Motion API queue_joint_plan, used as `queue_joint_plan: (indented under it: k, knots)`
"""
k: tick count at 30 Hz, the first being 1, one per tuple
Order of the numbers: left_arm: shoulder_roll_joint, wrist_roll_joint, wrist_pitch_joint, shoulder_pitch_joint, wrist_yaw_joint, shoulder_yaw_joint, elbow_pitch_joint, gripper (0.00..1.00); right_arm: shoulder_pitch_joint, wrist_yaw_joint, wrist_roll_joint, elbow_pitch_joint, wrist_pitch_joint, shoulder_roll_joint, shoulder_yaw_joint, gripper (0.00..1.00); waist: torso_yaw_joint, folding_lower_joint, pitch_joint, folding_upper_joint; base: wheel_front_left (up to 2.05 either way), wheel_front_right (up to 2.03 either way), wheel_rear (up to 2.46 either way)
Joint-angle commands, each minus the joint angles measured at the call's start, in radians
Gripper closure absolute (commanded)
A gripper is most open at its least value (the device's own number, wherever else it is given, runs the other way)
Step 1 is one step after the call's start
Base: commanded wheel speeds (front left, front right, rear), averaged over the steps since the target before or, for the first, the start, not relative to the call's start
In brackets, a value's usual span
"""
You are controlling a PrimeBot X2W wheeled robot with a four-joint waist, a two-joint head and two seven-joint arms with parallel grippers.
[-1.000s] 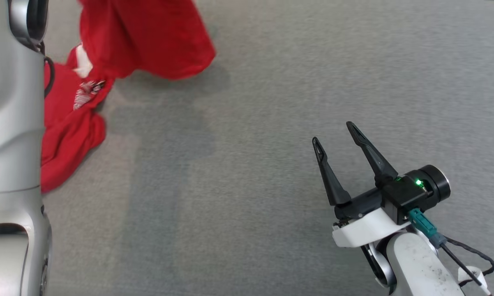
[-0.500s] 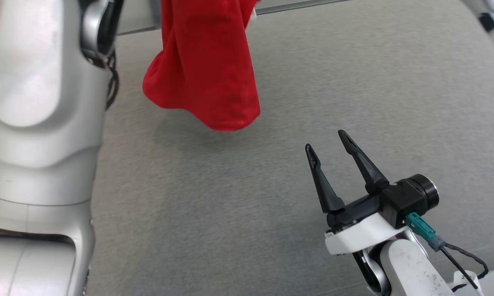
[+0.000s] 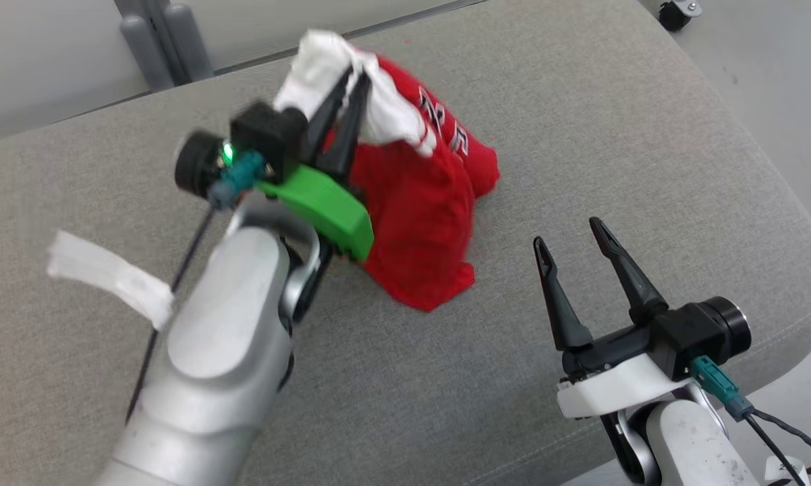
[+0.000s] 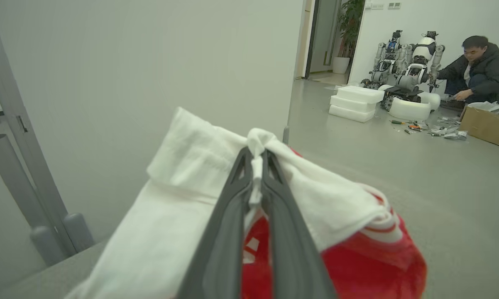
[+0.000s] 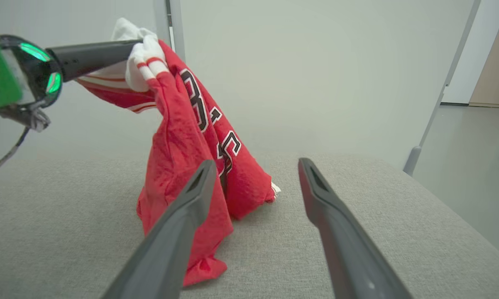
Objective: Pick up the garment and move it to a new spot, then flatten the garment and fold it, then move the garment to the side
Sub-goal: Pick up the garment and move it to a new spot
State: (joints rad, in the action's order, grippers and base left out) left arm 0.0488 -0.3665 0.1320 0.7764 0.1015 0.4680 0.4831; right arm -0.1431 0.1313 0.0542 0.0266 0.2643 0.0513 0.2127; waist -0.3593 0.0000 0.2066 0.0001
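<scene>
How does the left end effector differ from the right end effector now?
The left end effector is shut on the white edge of the garment; the right end effector is open and empty. The left end effector sits on a green mount, the right end effector on a white mount. Both have two long dark fingers.

The garment [image 3: 422,229] is soft red cloth with white ribbed trim. The padded surface [image 3: 614,135] is matt grey woven fabric. The right gripper [image 3: 566,231] is matt dark plastic.
</scene>
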Motion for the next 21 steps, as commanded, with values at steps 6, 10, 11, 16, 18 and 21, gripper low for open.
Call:
queue_joint_plan:
  k: [6,10,11,16,18,21]
  knots:
    - [0.004,-0.025,0.100,-0.186,0.009,0.145,0.122,1.00,-0.014,-0.001,-0.031,-0.015,0.000,-0.001,-0.031,0.00,0.060,0.0000,0.071,-0.0001,0.00,0.00,0.00]
    - [0.004,-0.113,0.091,-0.258,0.008,0.237,0.163,0.94,-0.024,-0.001,-0.046,-0.016,0.000,-0.001,-0.040,0.00,0.096,0.0000,0.071,-0.0001,0.00,0.00,0.00]
    - [0.004,-0.131,0.083,-0.268,0.001,0.258,0.169,0.45,-0.027,-0.001,-0.049,-0.017,0.000,-0.001,-0.038,0.00,0.105,0.0000,0.069,-0.0001,0.00,0.00,0.00]
    - [0.004,-0.220,0.085,-0.303,-0.058,0.281,0.155,0.00,-0.020,-0.001,-0.058,-0.023,0.000,0.000,-0.028,0.00,0.156,0.0000,0.040,-0.0001,0.00,0.00,0.00]
    - [0.004,-0.231,0.103,-0.320,-0.082,0.264,0.133,0.00,-0.009,-0.001,-0.057,-0.023,0.000,0.000,-0.026,0.00,0.176,0.0000,0.022,-0.0001,0.00,0.00,0.00]
    - [0.028,-0.216,0.126,-0.353,-0.130,0.219,0.069,0.00,0.005,-0.001,-0.047,-0.021,0.000,0.000,-0.033,0.00,0.208,0.0000,-0.006,-0.0001,0.00,0.00,0.00]
